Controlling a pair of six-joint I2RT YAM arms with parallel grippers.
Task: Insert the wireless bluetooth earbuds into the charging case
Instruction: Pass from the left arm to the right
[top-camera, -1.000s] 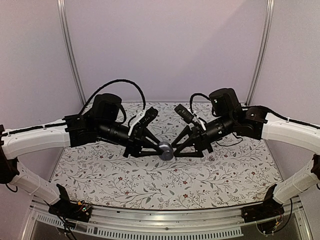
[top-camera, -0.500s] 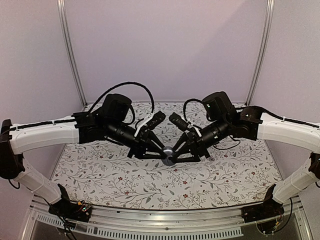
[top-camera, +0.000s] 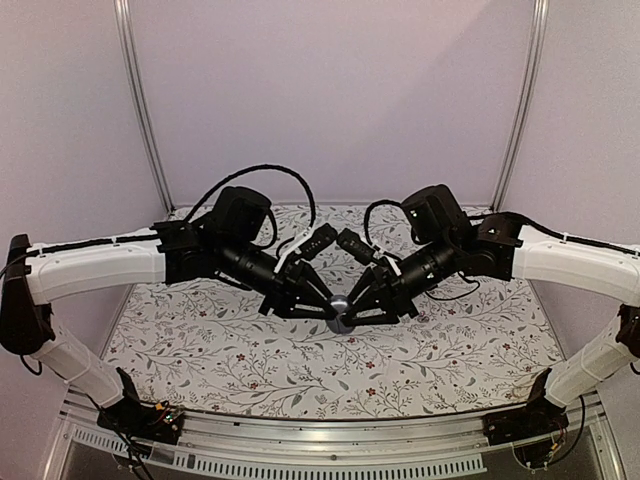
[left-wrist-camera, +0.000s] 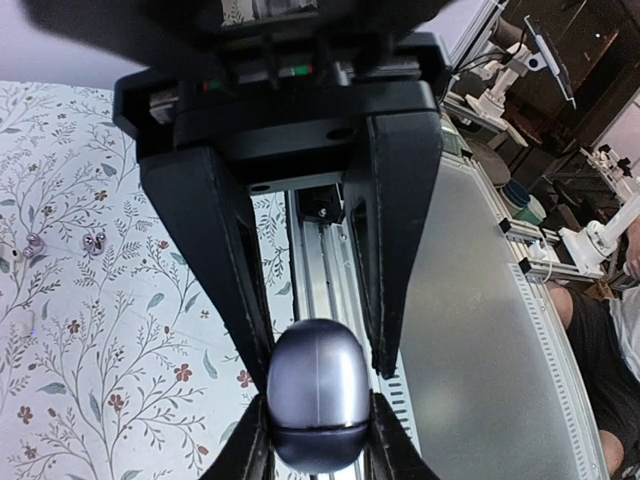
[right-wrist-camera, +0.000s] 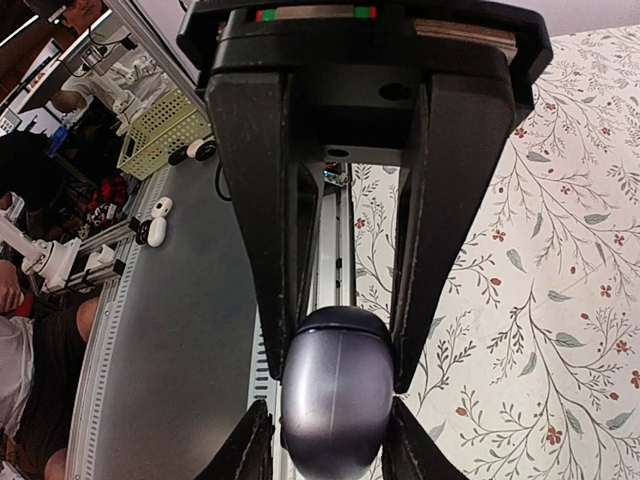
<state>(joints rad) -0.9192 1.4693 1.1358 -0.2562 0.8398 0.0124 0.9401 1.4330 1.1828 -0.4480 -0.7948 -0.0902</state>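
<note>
The charging case (top-camera: 341, 313) is a glossy grey-purple egg with its lid shut, held in the air over the middle of the table. My left gripper (top-camera: 331, 308) comes in from the left and is shut on it. My right gripper (top-camera: 352, 311) is closing on it from the other side. In the left wrist view the case (left-wrist-camera: 318, 395) sits between my left gripper's (left-wrist-camera: 320, 362) fingertips. In the right wrist view the case (right-wrist-camera: 335, 392) is between my right gripper's closing fingers. Two small purple-grey earbuds (left-wrist-camera: 35, 244) (left-wrist-camera: 95, 243) lie on the cloth.
The table (top-camera: 230, 370) has a floral cloth. An aluminium rail (top-camera: 300, 440) runs along its near edge by both arm bases. Upright frame posts (top-camera: 140, 100) (top-camera: 522, 100) stand at the back corners. Cables loop over both wrists.
The right gripper's jaws have come in around the case. Both arms shifted slightly, and the case sits a little lower and further right than a second ago.
</note>
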